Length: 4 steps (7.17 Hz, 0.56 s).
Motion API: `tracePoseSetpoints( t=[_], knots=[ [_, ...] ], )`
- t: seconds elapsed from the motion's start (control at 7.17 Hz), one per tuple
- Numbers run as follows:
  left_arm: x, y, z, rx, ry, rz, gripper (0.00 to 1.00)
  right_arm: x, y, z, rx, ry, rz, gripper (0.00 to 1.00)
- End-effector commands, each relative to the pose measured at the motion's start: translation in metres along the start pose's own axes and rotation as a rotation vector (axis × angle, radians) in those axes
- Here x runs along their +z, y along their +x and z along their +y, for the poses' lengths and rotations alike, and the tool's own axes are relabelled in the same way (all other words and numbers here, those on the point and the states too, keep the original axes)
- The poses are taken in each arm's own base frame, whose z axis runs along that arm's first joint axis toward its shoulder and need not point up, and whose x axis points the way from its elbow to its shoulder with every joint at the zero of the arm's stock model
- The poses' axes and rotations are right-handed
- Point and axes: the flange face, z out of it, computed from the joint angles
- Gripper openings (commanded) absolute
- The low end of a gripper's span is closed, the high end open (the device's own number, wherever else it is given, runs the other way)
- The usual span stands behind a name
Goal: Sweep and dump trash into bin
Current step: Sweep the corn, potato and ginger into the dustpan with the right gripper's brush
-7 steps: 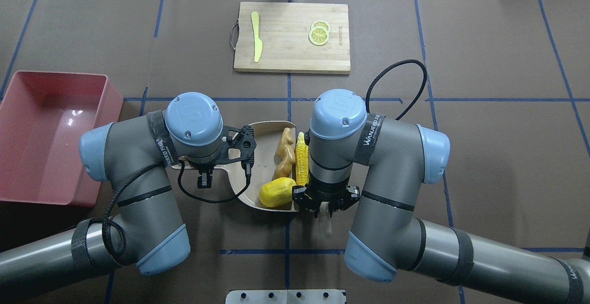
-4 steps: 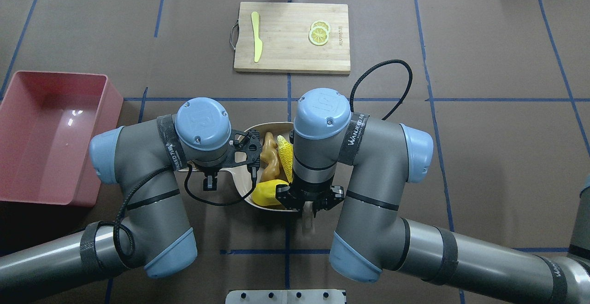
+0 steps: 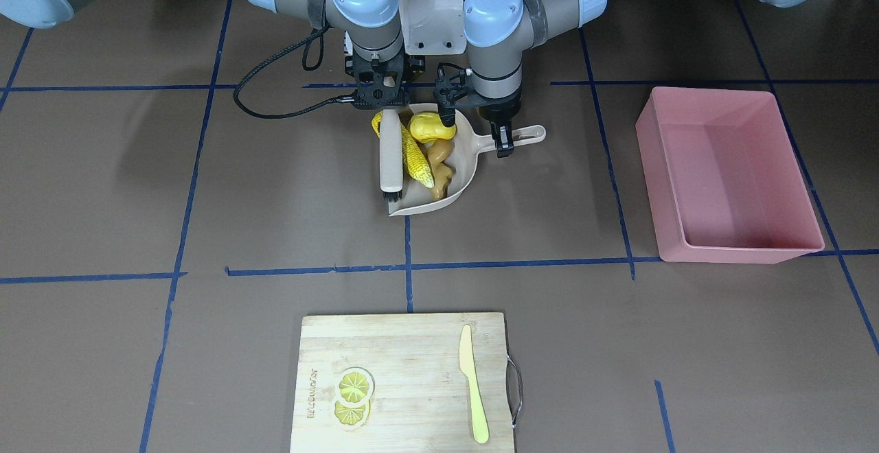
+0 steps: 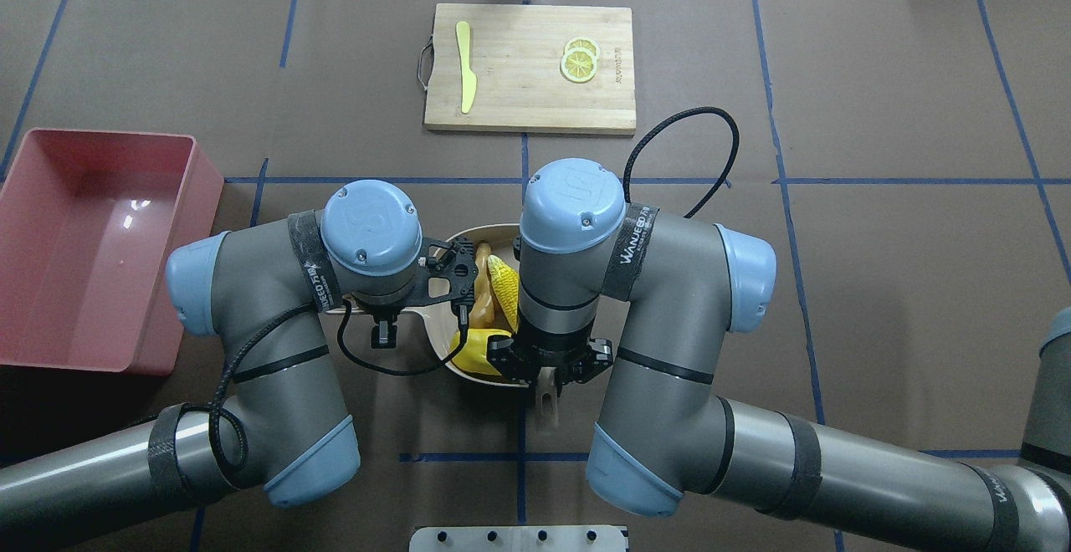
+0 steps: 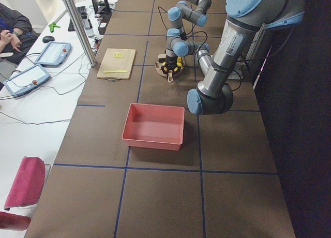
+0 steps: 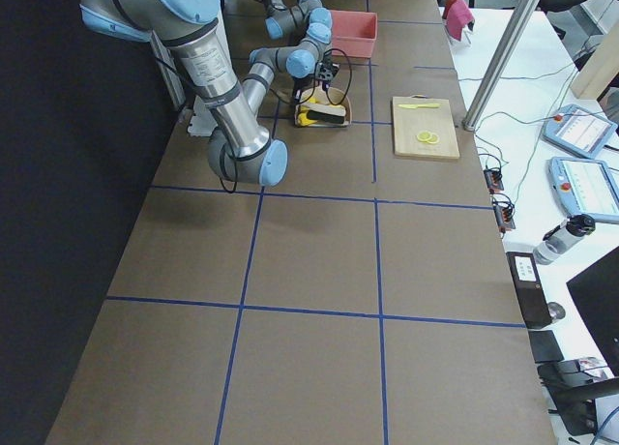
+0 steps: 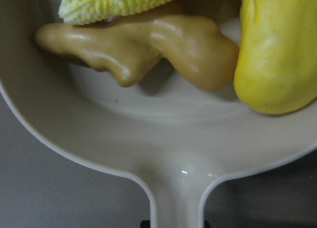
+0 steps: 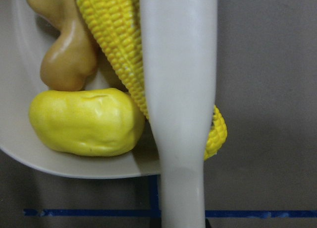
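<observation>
Over the last second the right pincer (image 3: pixel 386 106), clamped on the handle of the brush (image 3: pixel 391 158), has carried the brush sideways toward the left pincer (image 3: pixel 503 138). The left pincer is closed on the handle of the beige dustpan (image 3: pixel 468 154) and has edged in to meet it. The gap between the two has narrowed, and the trash has been crowded deeper into the pan. The ginger root (image 3: pixel 441 168) now lies a little short of the pan's curved back wall on the left pincer's side. The potato-like lump (image 3: pixel 427 127) sits beside it, close under both pincers. The corn cob (image 3: pixel 417 158) lies lengthwise just beside the brush, partly under its handle. The right wrist view shows the cob's blunt end poking past the pan's open lip over the brown worktop (image 3: pixel 206 199), so the sweep looks nearly but not wholly finished. A little more push, or a tilt of the pan, would likely seat it. The pink bin (image 3: pixel 741 248) stands well apart, beyond the left pincer on the side away from the brush, with nothing visible inside. The dump is therefore not yet done, and the overhanging cob is the piece most likely to roll off on the way.
</observation>
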Motion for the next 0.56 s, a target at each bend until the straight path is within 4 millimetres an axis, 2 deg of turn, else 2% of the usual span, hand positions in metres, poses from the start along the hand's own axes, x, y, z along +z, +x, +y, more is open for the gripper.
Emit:
tracePoseSetpoints(
  t=[0.0, 0.28, 0.42],
  knots=[
    [-0.001, 0.004, -0.004, 0.017, 0.048, -0.007, 0.00, 0.000, 0.003, -0.003, 0.006, 0.003, 0.002, 0.00],
    [0.004, 0.006, -0.005, 0.017, 0.107, -0.014, 0.00, -0.013, 0.008, -0.011, 0.014, 0.016, -0.011, 0.00],
    [0.010, 0.011, -0.002, 0.018, 0.135, 0.035, 0.00, -0.025, 0.011, -0.015, 0.020, 0.024, -0.026, 0.00]
  ],
)
